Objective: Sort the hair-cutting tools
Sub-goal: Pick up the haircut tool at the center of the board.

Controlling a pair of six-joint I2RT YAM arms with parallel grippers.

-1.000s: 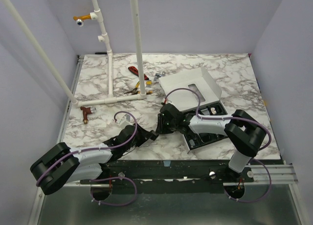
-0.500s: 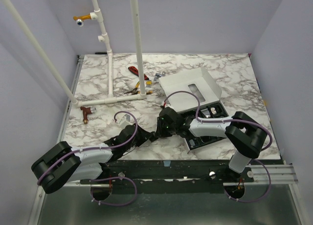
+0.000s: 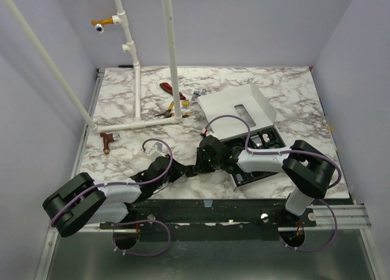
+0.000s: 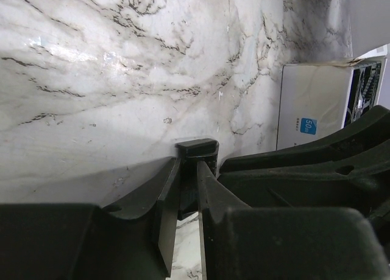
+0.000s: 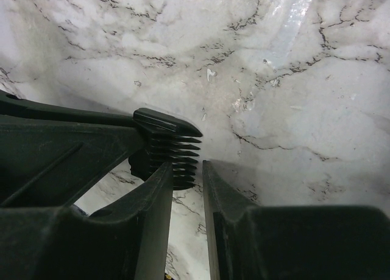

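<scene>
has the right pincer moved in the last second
Yes, slightly: the right pincer has shifted toward the near edge of the table, away from the white box.

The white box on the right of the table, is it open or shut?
Open: its white lid stands raised behind the black tray, whose compartments lie uncovered.

You have one black toothed plastic clipper guard (image 5: 169,151) near centre, one open white rectangular box (image 3: 234,106) right, one red-handled hand tool (image 3: 166,87) and one yellow-handled hand tool (image 3: 183,99) far, one reddish-brown T-shaped piece (image 3: 108,140) left.
</scene>
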